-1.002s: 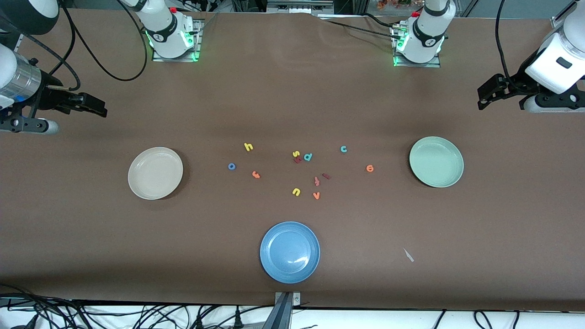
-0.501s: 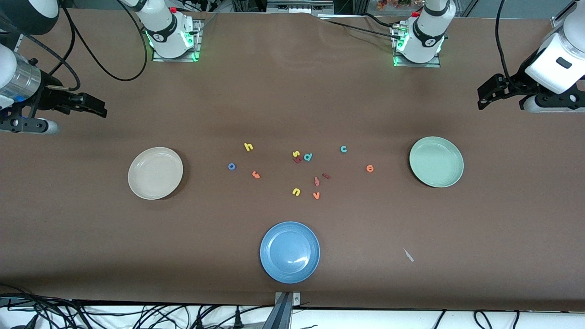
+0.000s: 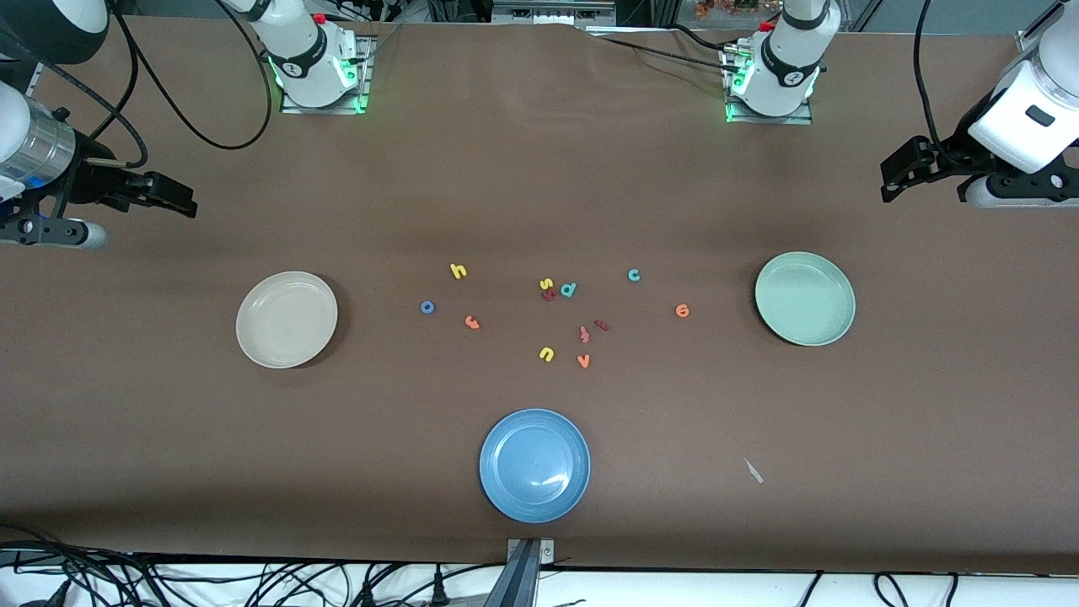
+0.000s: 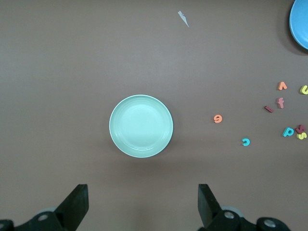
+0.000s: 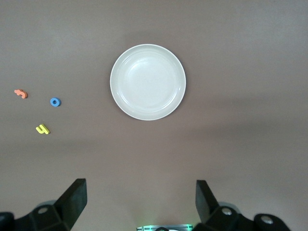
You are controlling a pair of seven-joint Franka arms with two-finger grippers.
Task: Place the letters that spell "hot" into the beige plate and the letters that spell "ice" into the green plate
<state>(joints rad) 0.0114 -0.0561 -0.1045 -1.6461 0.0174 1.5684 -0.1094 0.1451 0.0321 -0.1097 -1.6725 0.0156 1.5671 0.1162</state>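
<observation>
The brown bench [image 3: 539, 185] carries three round shallow plates. The beige plate [image 3: 287, 319] sits toward the right arm's end, cream with a plain rim and nothing in it. The green plate [image 3: 805, 298], pale mint, sits toward the left arm's end, also holding nothing.

Between them the small foam letters lie scattered flat on the bench. Toward the beige plate are the yellow h [image 3: 458, 271], the blue ring-shaped o [image 3: 427, 307] and the orange t [image 3: 472, 321], each apart from the others. Toward the green plate are the teal c [image 3: 633, 275] and the orange e [image 3: 682, 311], with the dark red i [image 3: 601, 324] a short bar nearer the middle of the scatter.

The right arm waits with the right tool [image 3: 177, 198] up over the bench's edge at its own end, fingers spread wide and holding nothing. The left tool [image 3: 898, 175] hangs likewise over its end, fingers wide apart, gripping nothing.
</observation>
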